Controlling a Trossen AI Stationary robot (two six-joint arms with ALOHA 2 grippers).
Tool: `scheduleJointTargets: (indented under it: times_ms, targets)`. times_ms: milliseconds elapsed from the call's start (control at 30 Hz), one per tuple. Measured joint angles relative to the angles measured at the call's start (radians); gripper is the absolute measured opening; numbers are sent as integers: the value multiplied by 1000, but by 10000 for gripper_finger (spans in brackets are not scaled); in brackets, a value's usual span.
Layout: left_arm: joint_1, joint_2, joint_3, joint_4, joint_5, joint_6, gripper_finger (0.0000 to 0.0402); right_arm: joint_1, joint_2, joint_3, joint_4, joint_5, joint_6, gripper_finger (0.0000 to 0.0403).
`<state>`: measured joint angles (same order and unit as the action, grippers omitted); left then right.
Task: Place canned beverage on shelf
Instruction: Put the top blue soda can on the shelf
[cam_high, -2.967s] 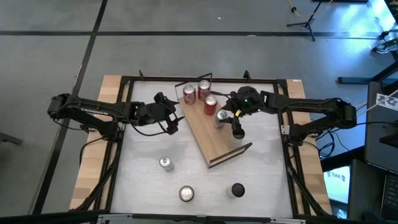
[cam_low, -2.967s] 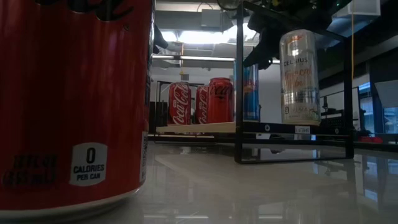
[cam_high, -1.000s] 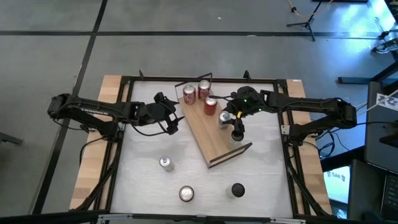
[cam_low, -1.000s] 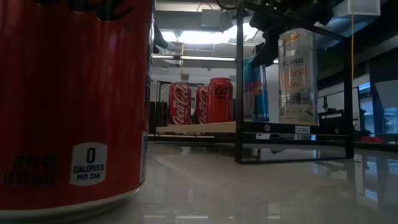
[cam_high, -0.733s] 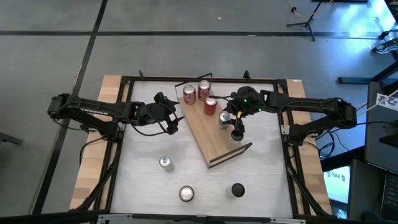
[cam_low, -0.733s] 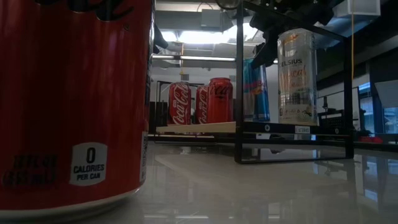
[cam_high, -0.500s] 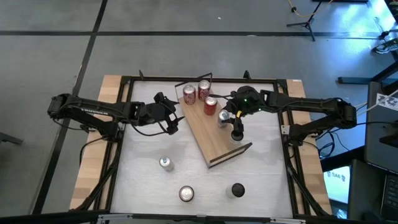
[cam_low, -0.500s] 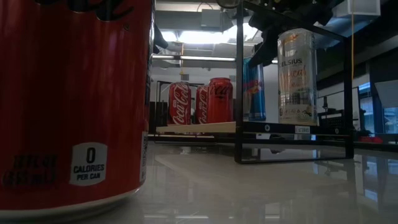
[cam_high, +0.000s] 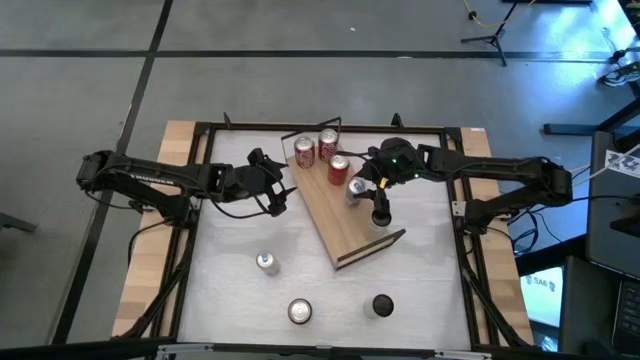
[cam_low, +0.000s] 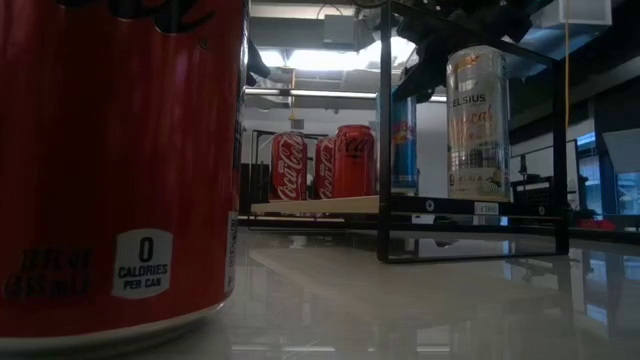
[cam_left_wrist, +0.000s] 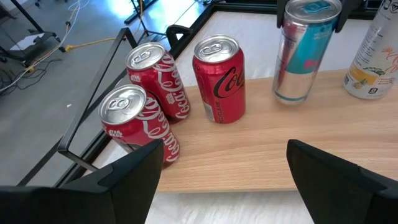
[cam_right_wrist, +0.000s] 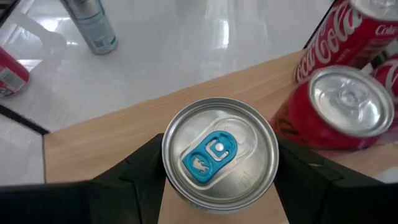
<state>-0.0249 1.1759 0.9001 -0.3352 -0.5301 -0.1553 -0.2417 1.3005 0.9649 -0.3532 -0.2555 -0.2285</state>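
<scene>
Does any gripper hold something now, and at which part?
The right gripper holds the silver-blue can by its upper sides, near the rim. The left gripper holds nothing.

big red can (cam_low: 120, 160): top and left side cut off
blue can (cam_right_wrist: 219, 155): bottom hidden by its own top

Overhead light: even, bright; soft shadows are cast beside the shelf (cam_high: 345, 215).
Low view: backlit; cans are darkened.
Glare: reflected on the white tabletop (cam_low: 420, 300).
Focus: the nearest red can (cam_low: 120, 160) is blurred.
</scene>
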Motion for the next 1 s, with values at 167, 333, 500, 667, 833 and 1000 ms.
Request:
scheduleJointTargets:
  times_ms: [167, 333, 500, 667, 833, 1000]
  targets:
    - [0, 0, 0, 0, 0, 0, 329, -1, 34, 0, 14, -30, 6, 237]
    - [0, 0, 0, 0, 0, 0, 329, -1, 44, 0, 20, -49, 5, 237]
    - [0, 0, 0, 0, 0, 0, 329, -1, 45, 0, 18, -50, 3, 237]
    - [0, 0, 0, 0, 0, 0, 329, -1, 45, 0, 16, -50, 3, 237]
    - [0, 0, 0, 0, 0, 0, 329, -1, 45, 0, 12, -36, 19, 237]
    - [0, 0, 0, 0, 0, 0, 329, -1, 45, 1, 10, -19, 22, 237]
